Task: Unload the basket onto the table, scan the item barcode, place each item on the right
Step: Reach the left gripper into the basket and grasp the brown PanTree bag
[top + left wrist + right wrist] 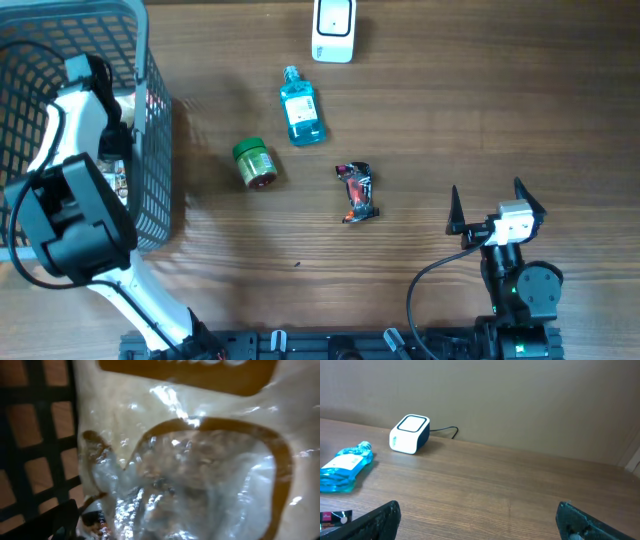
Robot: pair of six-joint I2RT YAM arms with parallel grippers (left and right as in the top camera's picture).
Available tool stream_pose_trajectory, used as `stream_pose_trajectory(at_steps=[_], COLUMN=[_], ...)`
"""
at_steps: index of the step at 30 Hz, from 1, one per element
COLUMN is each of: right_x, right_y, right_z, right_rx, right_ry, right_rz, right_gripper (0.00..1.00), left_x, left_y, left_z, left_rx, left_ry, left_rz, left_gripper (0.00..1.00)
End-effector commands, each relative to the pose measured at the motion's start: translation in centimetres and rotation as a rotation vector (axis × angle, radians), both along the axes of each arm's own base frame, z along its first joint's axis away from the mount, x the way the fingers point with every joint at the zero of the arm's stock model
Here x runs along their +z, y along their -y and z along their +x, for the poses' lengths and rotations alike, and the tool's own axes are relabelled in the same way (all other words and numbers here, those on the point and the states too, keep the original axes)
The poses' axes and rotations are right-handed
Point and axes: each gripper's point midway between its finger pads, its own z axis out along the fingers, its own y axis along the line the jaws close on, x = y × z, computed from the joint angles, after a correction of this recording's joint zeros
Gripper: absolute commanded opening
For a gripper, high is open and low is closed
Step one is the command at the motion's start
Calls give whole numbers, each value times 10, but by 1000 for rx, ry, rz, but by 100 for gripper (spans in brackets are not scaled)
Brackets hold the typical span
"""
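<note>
Basket [155, 150] of dark mesh takes up the far-left corner of the wooden surface [420, 110], and the left arm [70, 210] bends over its rim and reaches down inside. The left gripper [115, 135] is low in the basket, right over a clear packet [190, 460] printed in cream and brown. The packet fills the wrist view, with the basket mesh to its left. One dark finger [62, 520] shows at the lower-left edge and the other is hidden, so the jaws appear to stand wide apart. Whether they touch the packet cannot be told. To the right of the basket, out on the surface, a green-lidded jar [254, 163] lies on its side. Just beyond it a blue bottle [300, 108] lies flat, its cap pointing toward the far edge. Farther back, near that edge, sits the white scanner [333, 28], and a black cable trails from it in the right wrist view. Right of the jar and nearer the robot lies a small dark wrapper [358, 191], apart from everything else. Well to the right, the right gripper [486, 185] hovers above bare wood with its fingers spread wide and nothing between them — it faces the scanner and the bottle across the surface.
</note>
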Motion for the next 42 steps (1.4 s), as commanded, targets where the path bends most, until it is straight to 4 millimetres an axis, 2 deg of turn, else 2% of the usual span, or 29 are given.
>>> stream_pose_trajectory(at_steps=[1, 3, 5, 7, 13, 14, 16, 20, 21, 25, 28, 31, 34, 35, 42], right_x=[0, 0, 0, 0, 0, 0, 0, 0, 0, 0, 0, 0, 0, 0, 0], right_y=[-3, -3, -3, -3, -3, -3, -3, -3, -3, -3, -3, -3, -3, -3, -3], right_z=[0, 0, 0, 0, 0, 0, 0, 0, 0, 0, 0, 0, 0, 0, 0], right_rx=[18, 18, 18, 18, 18, 18, 18, 18, 18, 18, 18, 18, 18, 18, 18], right_ry=[2, 2, 2, 2, 2, 2, 2, 2, 2, 2, 2, 2, 2, 2, 2], right_rz=[-12, -12, -12, -12, -12, -12, -11, -12, -12, -12, -12, -12, -12, -12, -11], right_gripper=[100, 100, 100, 100, 100, 100, 100, 100, 100, 100, 100, 100, 100, 100, 100], left_x=[-57, -56, -54, -54, -54, -54, -54, -54, -54, -53, -43, -4, 39, 49, 155], left_y=[-6, -14, -19, -24, -33, -34, -34, -34, -34, -32, -30, -24, -24, -24, -20], left_z=[-51, -55, -55, -58, -71, -73, -73, -73, -73, -74, -75, -54, -45, -44, -53], left_rx=[22, 66, 114, 187, 333, 336, 336, 351, 351, 349, 371, 373, 370, 370, 413], left_ry=[-196, -180, -147, -107, -54, -57, -60, -50, -50, -55, -37, 86, 189, 210, 519], left_rz=[15, 68, 95, 107, 117, 116, 115, 118, 118, 117, 120, 109, 125, 130, 187], left_gripper=[100, 97, 83, 82, 54, 49, 28, 7, 4, 4, 4, 4, 4, 4, 4])
